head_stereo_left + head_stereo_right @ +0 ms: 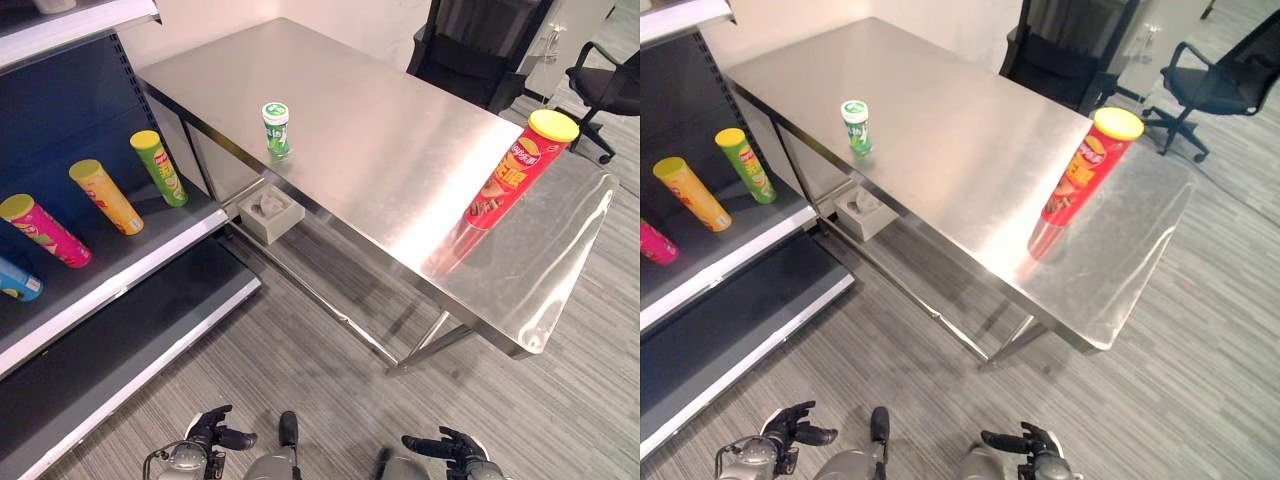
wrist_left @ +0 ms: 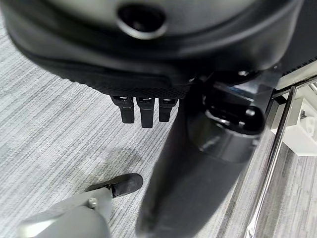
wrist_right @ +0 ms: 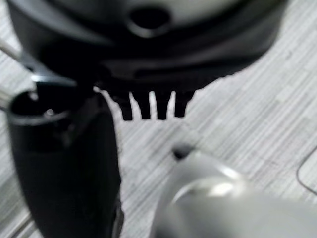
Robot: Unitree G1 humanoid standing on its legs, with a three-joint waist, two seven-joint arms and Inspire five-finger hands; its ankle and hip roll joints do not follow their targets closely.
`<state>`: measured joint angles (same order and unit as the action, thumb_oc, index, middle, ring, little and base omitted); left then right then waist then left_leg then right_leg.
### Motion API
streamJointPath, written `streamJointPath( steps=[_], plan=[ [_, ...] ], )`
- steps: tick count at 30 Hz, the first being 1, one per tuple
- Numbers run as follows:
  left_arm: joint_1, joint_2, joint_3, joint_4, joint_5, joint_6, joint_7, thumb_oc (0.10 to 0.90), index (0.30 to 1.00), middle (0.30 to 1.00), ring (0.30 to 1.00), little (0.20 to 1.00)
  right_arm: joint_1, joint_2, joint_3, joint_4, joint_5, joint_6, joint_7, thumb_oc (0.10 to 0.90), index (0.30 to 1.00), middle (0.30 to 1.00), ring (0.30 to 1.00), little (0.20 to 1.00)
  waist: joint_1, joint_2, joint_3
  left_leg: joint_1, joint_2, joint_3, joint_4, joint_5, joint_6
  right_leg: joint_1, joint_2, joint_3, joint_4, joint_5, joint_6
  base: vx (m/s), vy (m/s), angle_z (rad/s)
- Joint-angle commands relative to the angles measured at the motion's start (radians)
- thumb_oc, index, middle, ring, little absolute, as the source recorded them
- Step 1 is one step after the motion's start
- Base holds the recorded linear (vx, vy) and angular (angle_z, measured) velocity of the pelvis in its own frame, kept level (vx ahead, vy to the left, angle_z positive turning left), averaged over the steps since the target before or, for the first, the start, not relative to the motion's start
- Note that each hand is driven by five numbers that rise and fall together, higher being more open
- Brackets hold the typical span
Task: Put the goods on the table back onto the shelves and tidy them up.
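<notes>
— Table? 
— Steel table (image 1: pixel 400 140): small green canister (image 1: pixel 276 129) upright near its left edge, tall red can (image 1: pixel 520 168) upright toward its right end.
— Shelf? 
— Shelf (image 1: pixel 150 240): green (image 1: pixel 158 167), yellow (image 1: pixel 105 197), pink (image 1: pixel 44 230) cans upright.

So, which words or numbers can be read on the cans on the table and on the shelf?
red can on the table: yellow print, too blurred to read.
small green can: label too small to read.
tall green can, yellow can, pink can, blue can on the shelf: too small to read.
</notes>
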<state>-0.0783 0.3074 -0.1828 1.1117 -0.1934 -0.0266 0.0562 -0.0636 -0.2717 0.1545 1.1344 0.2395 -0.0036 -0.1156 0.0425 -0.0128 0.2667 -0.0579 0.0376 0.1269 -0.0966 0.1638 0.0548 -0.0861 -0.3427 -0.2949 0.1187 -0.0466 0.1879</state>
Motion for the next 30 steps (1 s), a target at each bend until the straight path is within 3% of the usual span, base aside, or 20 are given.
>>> streamJointPath(
  steps=[1,4,7,9,11,12,14,17,21,24,30],
  plan=[
    [-0.013,0.02,0.01,-0.004,0.019,-0.024,0.019,0.8,0.9,0.9,0.9,0.9,0.008,-0.065,-0.039,0.011,-0.014,-0.003,-0.034,0.8,0.9,0.9,0.9,0.9,0.0,-0.032,-0.026,0.045,0.026,0.001,0.033,-0.141,-0.103,0.064,0.071,0.057,-0.139,0.14,0.025,0.09,-0.124,-0.1],
    [-0.004,0.012,0.011,-0.017,0.014,-0.03,0.014,0.8,0.9,0.9,0.9,0.9,0.043,-0.076,-0.061,0.009,-0.007,-0.003,-0.029,0.8,0.9,0.9,0.9,0.9,-0.012,-0.051,-0.044,0.056,0.044,0.009,0.027,-0.134,-0.122,0.099,0.092,0.048,-0.19,0.171,0.031,0.1,-0.14,0.16],
    [-0.002,0.013,0.01,-0.029,0.01,-0.026,0.009,0.8,0.9,0.9,0.9,0.9,0.072,-0.096,-0.12,0.042,0.017,0.0,-0.042,0.8,0.9,0.9,0.9,0.9,-0.033,-0.052,-0.052,0.069,0.072,0.005,0.017,-0.129,-0.143,0.121,0.115,0.038,-0.206,0.153,0.025,0.11,-0.163,0.02],
    [0.05,0.032,0.044,-0.09,0.011,-0.02,-0.004,0.8,0.9,0.9,0.9,0.9,0.114,-0.172,-0.297,-0.06,0.108,-0.017,-0.079,0.8,0.9,0.9,0.9,0.9,-0.058,-0.043,-0.071,0.109,0.09,0.024,0.009,-0.145,-0.154,0.147,0.13,0.043,-0.206,0.134,0.026,0.17,-0.04,-0.24],
    [0.062,0.031,0.051,-0.107,0.017,-0.021,-0.009,0.8,0.9,0.9,0.9,0.9,0.129,-0.191,-0.335,-0.114,0.123,-0.027,-0.089,0.8,0.9,0.9,0.9,0.9,-0.063,-0.041,-0.079,0.113,0.092,0.027,0.009,-0.147,-0.155,0.149,0.13,0.045,-0.206,0.132,0.027,0.09,0.014,-0.23],
    [0.079,0.022,0.068,-0.116,0.034,-0.019,-0.019,0.8,0.9,0.9,0.9,0.9,0.154,-0.259,-0.418,-0.279,0.13,-0.057,-0.117,0.8,0.9,0.9,0.9,0.9,-0.073,-0.034,-0.085,0.134,0.094,0.033,0.009,-0.16,-0.158,0.165,0.132,0.046,-0.206,0.124,0.029,0.09,0.029,-0.21],
    [0.084,0.009,0.068,-0.107,0.057,-0.02,-0.026,0.8,0.9,0.9,0.9,0.9,0.158,-0.329,-0.496,-0.429,0.141,-0.096,-0.134,0.8,0.9,0.9,0.9,0.9,-0.08,-0.029,-0.094,0.145,0.093,0.04,0.009,-0.167,-0.159,0.171,0.13,0.048,-0.206,0.121,0.029,0.08,0.037,-0.16],
    [0.089,0.0,0.059,-0.082,0.081,-0.02,-0.032,0.8,0.9,0.9,0.9,0.9,0.132,-0.439,-0.563,-0.704,0.155,-0.158,-0.124,0.8,0.9,0.9,0.9,0.9,-0.082,-0.025,-0.098,0.158,0.094,0.047,0.009,-0.178,-0.159,0.179,0.132,0.054,-0.206,0.115,0.029,0.04,0.027,-0.08],
    [0.101,0.009,0.037,-0.081,0.099,-0.027,-0.049,0.8,0.9,0.9,0.9,0.9,0.014,-0.604,-0.58,-0.904,0.171,-0.222,-0.101,0.8,0.9,0.9,0.9,0.9,-0.058,-0.025,-0.111,0.159,0.094,0.046,0.009,-0.182,-0.161,0.185,0.131,0.049,-0.206,0.111,0.028,0.02,0.005,0.0],
    [0.112,0.014,0.021,-0.095,0.104,-0.03,-0.058,0.8,0.9,0.9,0.9,0.9,-0.056,-0.652,-0.56,-0.951,0.178,-0.246,-0.098,0.8,0.9,0.9,0.9,0.9,-0.04,-0.029,-0.123,0.151,0.092,0.041,0.009,-0.178,-0.162,0.185,0.127,0.038,-0.206,0.113,0.028,0.02,0.004,0.09],
    [0.137,0.012,-0.005,-0.11,0.096,-0.036,-0.064,0.8,0.9,0.9,0.9,0.9,-0.213,-0.707,-0.421,-0.928,0.181,-0.233,-0.082,0.8,0.9,0.9,0.9,0.9,0.001,-0.034,-0.131,0.147,0.09,0.028,0.009,-0.176,-0.165,0.199,0.122,0.015,-0.206,0.11,0.027,0.01,0.0,0.19]
  ],
)
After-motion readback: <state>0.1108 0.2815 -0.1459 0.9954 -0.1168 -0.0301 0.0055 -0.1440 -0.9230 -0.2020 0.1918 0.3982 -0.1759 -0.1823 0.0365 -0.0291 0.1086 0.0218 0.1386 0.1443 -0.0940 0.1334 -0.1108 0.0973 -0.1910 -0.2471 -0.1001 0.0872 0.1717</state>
